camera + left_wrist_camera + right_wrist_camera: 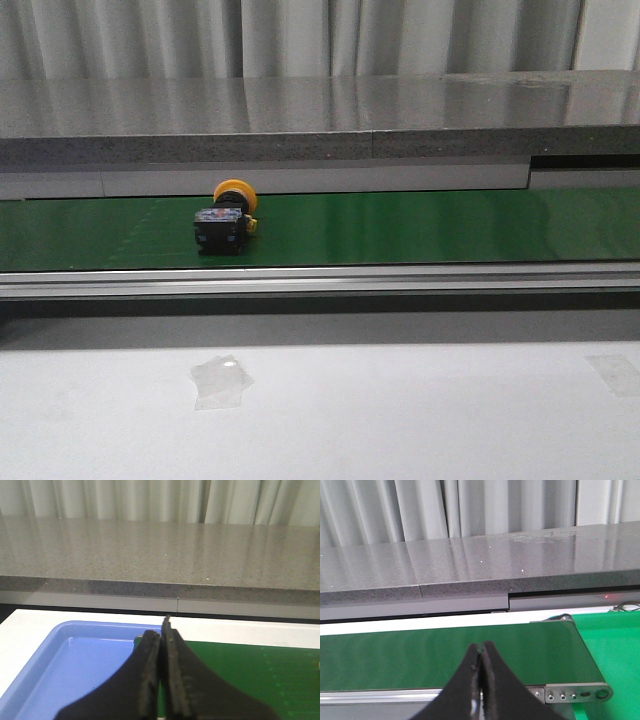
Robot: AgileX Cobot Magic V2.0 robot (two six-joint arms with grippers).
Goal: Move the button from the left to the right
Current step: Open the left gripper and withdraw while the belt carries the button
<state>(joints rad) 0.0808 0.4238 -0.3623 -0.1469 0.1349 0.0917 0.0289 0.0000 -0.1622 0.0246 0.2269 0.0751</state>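
Note:
The button (224,219) lies on its side on the green conveyor belt (420,228) in the front view, left of centre, its yellow cap pointing away and its black body toward me. Neither arm shows in the front view. My left gripper (160,632) is shut and empty, over the border between a blue tray and the belt. My right gripper (481,647) is shut and empty, above the near edge of the belt by its right end. The button does not show clearly in either wrist view.
A blue tray (75,665) sits at the belt's left end. A grey stone counter (320,115) runs behind the belt. An aluminium rail (320,280) fronts the belt, then a white table (400,410) with tape patches. A bright green surface (615,650) lies past the belt's right end.

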